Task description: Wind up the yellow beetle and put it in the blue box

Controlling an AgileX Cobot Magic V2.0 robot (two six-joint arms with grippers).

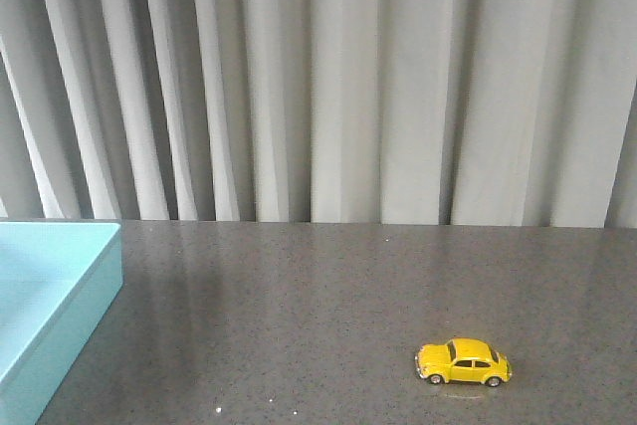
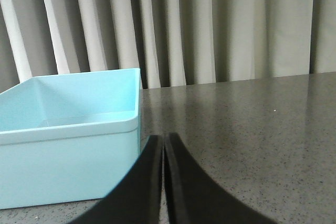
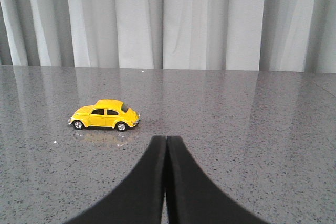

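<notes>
The yellow beetle (image 1: 464,362) stands on its wheels on the dark table at the front right, side-on. It also shows in the right wrist view (image 3: 104,115), ahead of my right gripper (image 3: 167,139) and off to one side, well apart from it. The right gripper is shut and empty. The blue box (image 1: 50,296) sits at the table's left edge, its inside bare as far as it shows. In the left wrist view the box (image 2: 68,150) is close beside my left gripper (image 2: 163,138), which is shut and empty. Neither gripper shows in the front view.
The dark speckled table (image 1: 328,296) runs back to a grey pleated curtain (image 1: 328,77) behind its far edge. Nothing else stands on the table between the box and the car.
</notes>
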